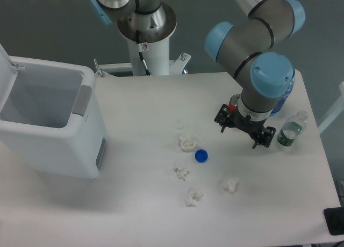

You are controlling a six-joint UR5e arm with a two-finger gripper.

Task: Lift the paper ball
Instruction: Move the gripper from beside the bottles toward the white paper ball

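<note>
Clearly the step in hand is the approach: the gripper (245,129) hangs above the table (134,204) to the right of the blue bottle cap (201,156) and well apart from it, holding nothing, with its two fingers spread wide apart. The paper ball (187,143), the largest and lumpiest of the white wads, lies just to the upper left of the cap, nearly touching it, with a small flat white ring (179,125) a little beyond it. Three smaller paper wads sit on the near side of the cap: one (181,172) below-left, one (193,196) farther below, one (230,185) below-right (easy to mistake for the target, so the arm should pass them by). To do this well, the arm should probably travel left past the cap, centre the open fingers over the ball, and turn them so that neither finger comes down on the cap. A straight descent and a gentle close seem wise, since crumpled paper likely gives and could squirt sideways.
</note>
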